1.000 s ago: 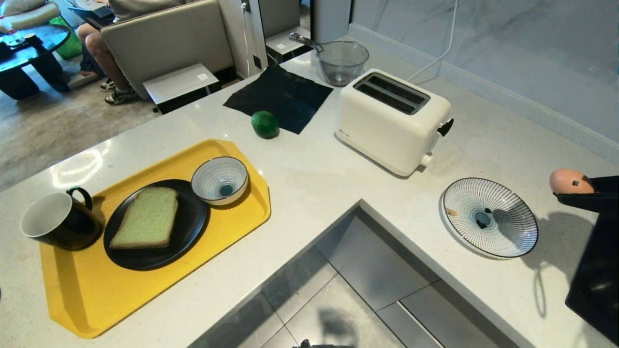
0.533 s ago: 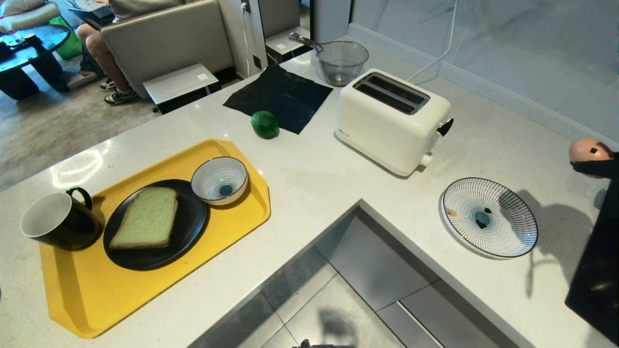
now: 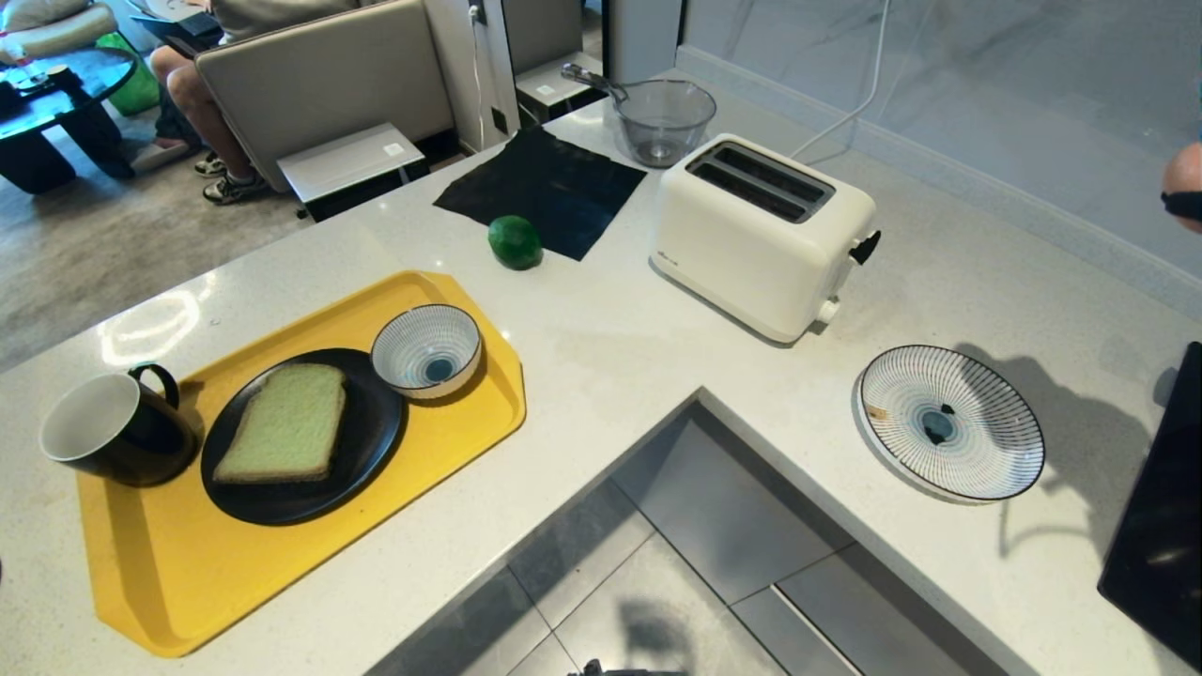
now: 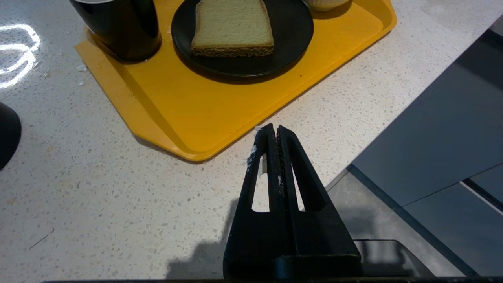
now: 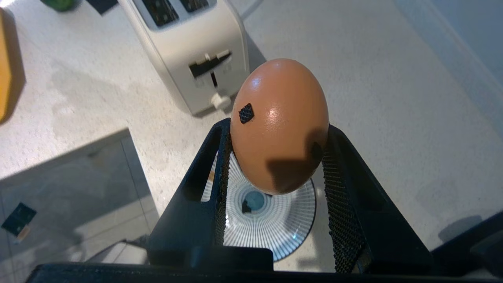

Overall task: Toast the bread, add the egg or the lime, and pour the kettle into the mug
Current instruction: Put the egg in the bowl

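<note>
My right gripper (image 5: 279, 130) is shut on the pinkish-tan egg (image 5: 279, 125) with its black spot, high above the striped plate (image 5: 275, 232). In the head view the egg (image 3: 1188, 174) shows only at the far right edge. The pale green bread (image 3: 282, 422) lies on a black plate (image 3: 282, 502) on the yellow tray (image 3: 188, 582), beside the black mug (image 3: 113, 427). The lime (image 3: 514, 241) rests by the black cloth (image 3: 540, 188). The white toaster (image 3: 761, 235) has both slots bare. My left gripper (image 4: 274, 129) hangs shut over the counter by the tray (image 4: 220, 114). The kettle is out of view.
A small striped bowl (image 3: 426, 349) sits on the tray and the striped plate (image 3: 995, 451) lies right of the toaster. A glass jug (image 3: 663, 120) stands at the back. The counter has a cut-out at the front middle. A person sits far back left.
My right gripper has carried the egg upward and to the right, from beside the striped plate to the head view's right edge. The left arm has not moved.
</note>
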You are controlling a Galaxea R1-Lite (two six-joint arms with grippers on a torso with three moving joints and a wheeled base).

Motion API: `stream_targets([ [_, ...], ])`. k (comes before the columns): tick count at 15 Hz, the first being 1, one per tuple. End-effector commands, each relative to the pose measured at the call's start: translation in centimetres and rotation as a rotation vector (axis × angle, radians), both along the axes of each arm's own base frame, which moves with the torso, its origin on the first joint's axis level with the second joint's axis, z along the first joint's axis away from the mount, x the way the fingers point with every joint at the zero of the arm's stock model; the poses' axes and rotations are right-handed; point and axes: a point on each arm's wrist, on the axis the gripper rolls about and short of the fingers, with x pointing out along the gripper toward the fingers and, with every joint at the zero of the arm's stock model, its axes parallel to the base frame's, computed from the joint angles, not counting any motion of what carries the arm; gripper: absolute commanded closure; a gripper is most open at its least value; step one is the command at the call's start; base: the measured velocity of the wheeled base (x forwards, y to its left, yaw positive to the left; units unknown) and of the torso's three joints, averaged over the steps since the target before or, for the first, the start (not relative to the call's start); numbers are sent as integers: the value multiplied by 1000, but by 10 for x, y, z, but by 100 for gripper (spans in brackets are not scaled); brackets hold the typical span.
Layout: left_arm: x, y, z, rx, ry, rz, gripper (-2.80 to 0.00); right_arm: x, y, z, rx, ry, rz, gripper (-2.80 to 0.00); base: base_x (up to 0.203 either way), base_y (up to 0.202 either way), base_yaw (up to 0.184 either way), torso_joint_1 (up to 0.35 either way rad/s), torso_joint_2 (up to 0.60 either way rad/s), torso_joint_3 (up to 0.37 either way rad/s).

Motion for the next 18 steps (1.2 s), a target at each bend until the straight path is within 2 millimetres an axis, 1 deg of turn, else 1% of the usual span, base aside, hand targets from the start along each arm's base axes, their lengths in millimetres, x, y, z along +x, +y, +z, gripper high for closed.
stream_targets([
  [1,1,0,-5,0,16,0,0,-13,6,9,-2,-51,16,0,0,0,0,0,0,0],
  [4,1,0,-5,0,16,0,0,-16,11,12,-7,-65,-15,0,0,0,0,0,0,0],
  [7,1,0,-5,0,16,1,0,-15,26,15,-16,-73,-35,0,0,0,0,0,0,0],
  [9,1,0,-5,0,16,0,0,-19,33,15,-18,-79,-41,0,0,0,0,0,0,0],
  [11,1,0,-5,0,16,1,0,-26,36,14,-17,-76,-24,0,0,0,0,0,0,0],
  [16,1,0,-5,0,16,1,0,-32,35,10,-34,9,-53,0,0,0,0,0,0,0],
  [18,1,0,-5,0,16,1,0,-30,35,12,-48,2,-71,0,0,0,0,0,0,0],
])
